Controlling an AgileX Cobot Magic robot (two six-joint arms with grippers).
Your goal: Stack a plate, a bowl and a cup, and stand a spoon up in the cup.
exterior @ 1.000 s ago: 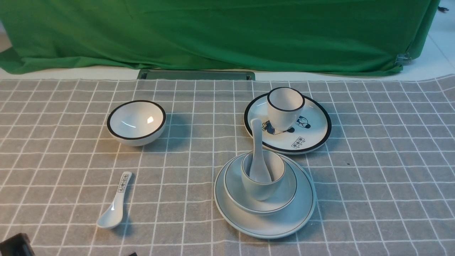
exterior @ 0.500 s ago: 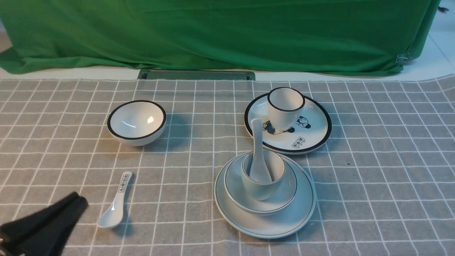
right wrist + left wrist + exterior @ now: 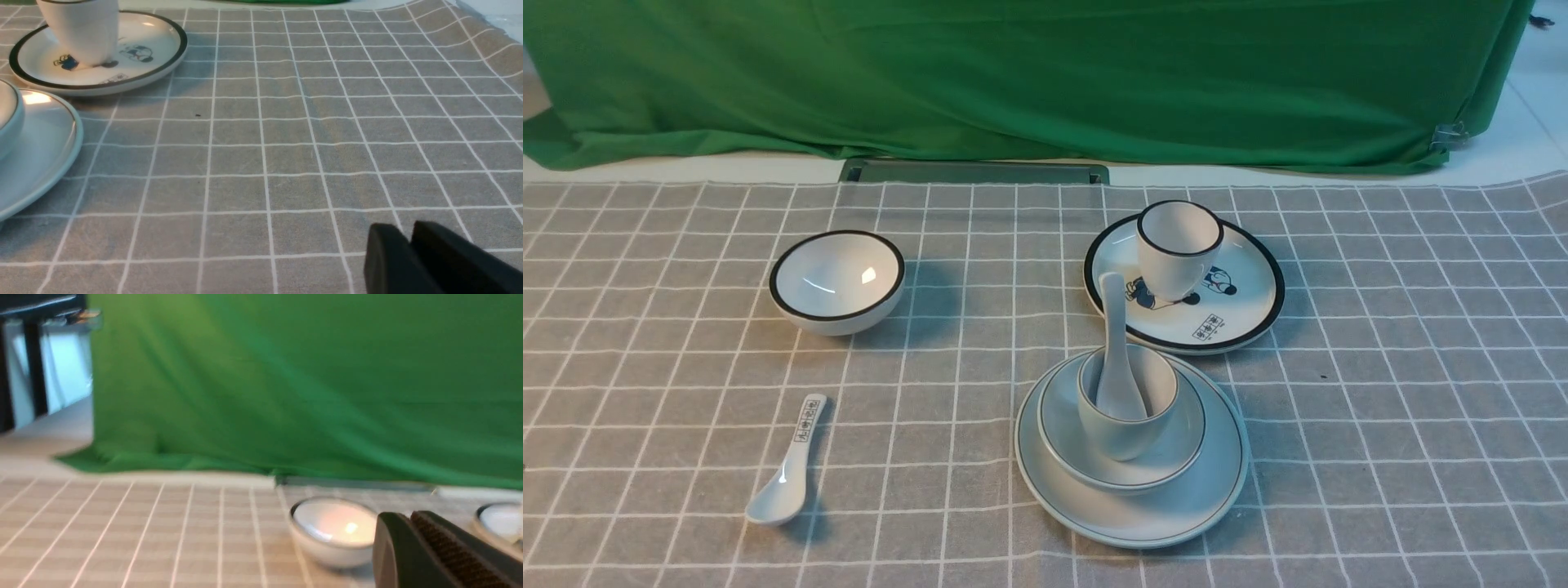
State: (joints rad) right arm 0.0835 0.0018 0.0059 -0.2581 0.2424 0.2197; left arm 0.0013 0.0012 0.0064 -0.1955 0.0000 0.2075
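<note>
Stack sitting done: spoon (image 3: pixel 1114 359) standing in cup (image 3: pixel 1127 402), on bowl (image 3: pixel 1168 453), plate (image 3: pixel 1217 490). Both pincers pressed together, empty; nxt: nothing pending.

Lower right of your left wrist view: the left tool (image 3: pixel 412 535) shows two matte black fingers with rounded tips, one (image 3: pixel 445 555) faced with a dark, finely ribbed pad. Lower right of your right wrist view: the right tool (image 3: pixel 410 241), two plain black blocky fingertips, no markings visible.
</note>
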